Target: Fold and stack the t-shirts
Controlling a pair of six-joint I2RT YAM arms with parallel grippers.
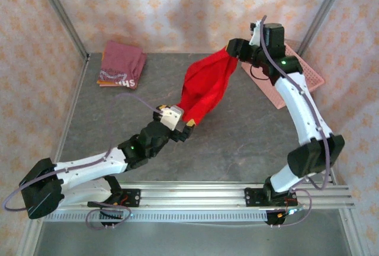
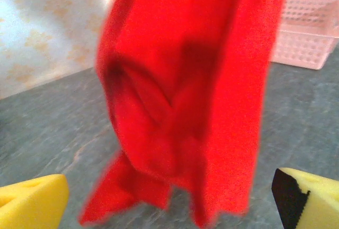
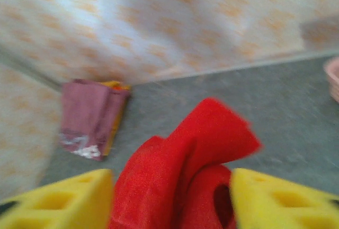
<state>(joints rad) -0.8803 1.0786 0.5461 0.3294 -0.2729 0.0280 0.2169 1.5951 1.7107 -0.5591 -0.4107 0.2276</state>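
Top external view: a gray table [image 1: 249,131] stands inside pale walls [image 1: 177,7] with little orange shapes on them. A metal post [image 1: 61,13] runs down the upper left of the frame. A pink basket [image 1: 302,72] sits at the upper right. A folded maroon t-shirt [image 1: 121,60] lies at the upper left of the table, on top of an orange t-shirt [image 1: 109,82]. The red t-shirt [image 1: 204,90] hangs in the middle of the frame, up off the table. The right gripper [image 1: 232,48] is opening at its top end. The left gripper [image 1: 186,128] is right at its bottom end.

Left wrist view: the gray table meets the wall at the upper left. The basket is at the upper right. The red t-shirt hangs down the middle, a bit blurry. The two yellow fingers [image 2: 32,205] sit wide apart in the bottom corners, and the cloth hangs between them, not squeezed.

Right wrist view: the wall is at the top and the gray table is below it. The two folded shirts lie at the left. The yellow fingers [image 3: 58,202] at the bottom stand apart, with bunched red cloth between them.
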